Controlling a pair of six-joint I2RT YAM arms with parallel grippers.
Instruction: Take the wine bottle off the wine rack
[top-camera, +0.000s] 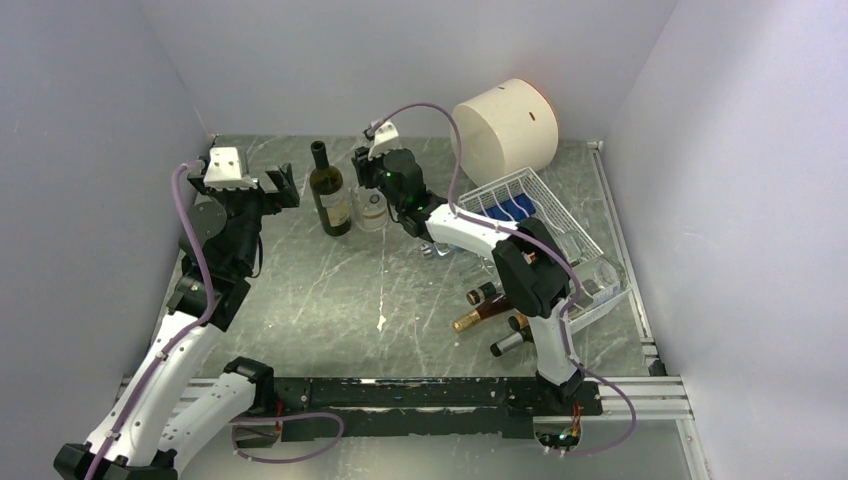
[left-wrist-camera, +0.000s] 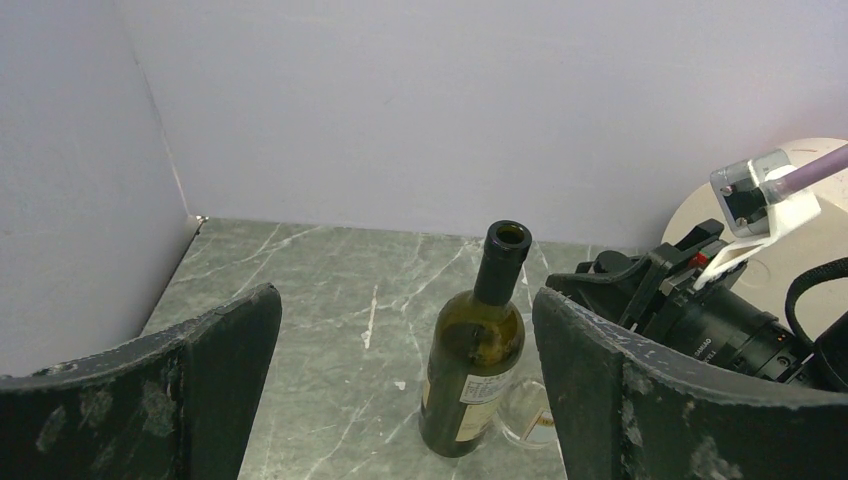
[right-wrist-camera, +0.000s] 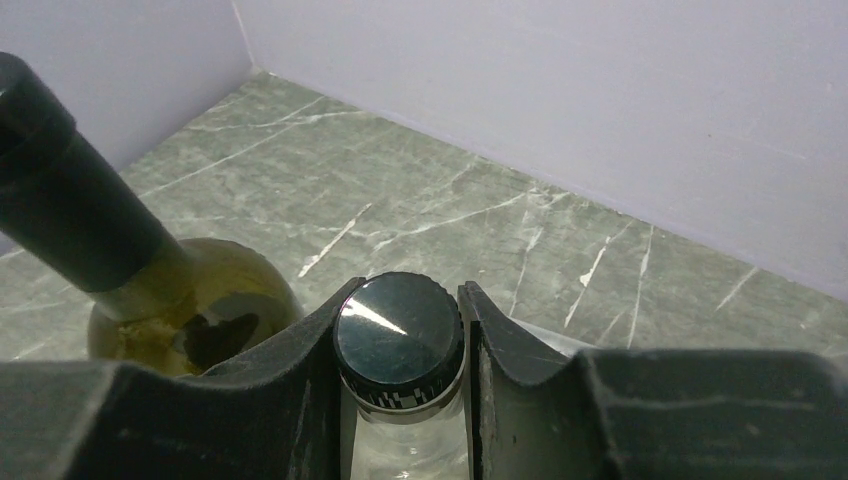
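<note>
The right end effector (right-wrist-camera: 404, 305) is clenched on the black screw cap of a clear wine bottle (top-camera: 372, 211). The bottle is upright at upper centre of the overhead view, just beside a green wine bottle (top-camera: 331, 196) and well apart from the wine rack (top-camera: 538, 190) at right centre. This looks like a set-down. Confirm the base sits flat on the tabletop (top-camera: 330, 300), part the fingers only slightly, then lift straight up, because the green neighbour is close. The left end effector (top-camera: 287, 187) hangs released at upper left.
</note>
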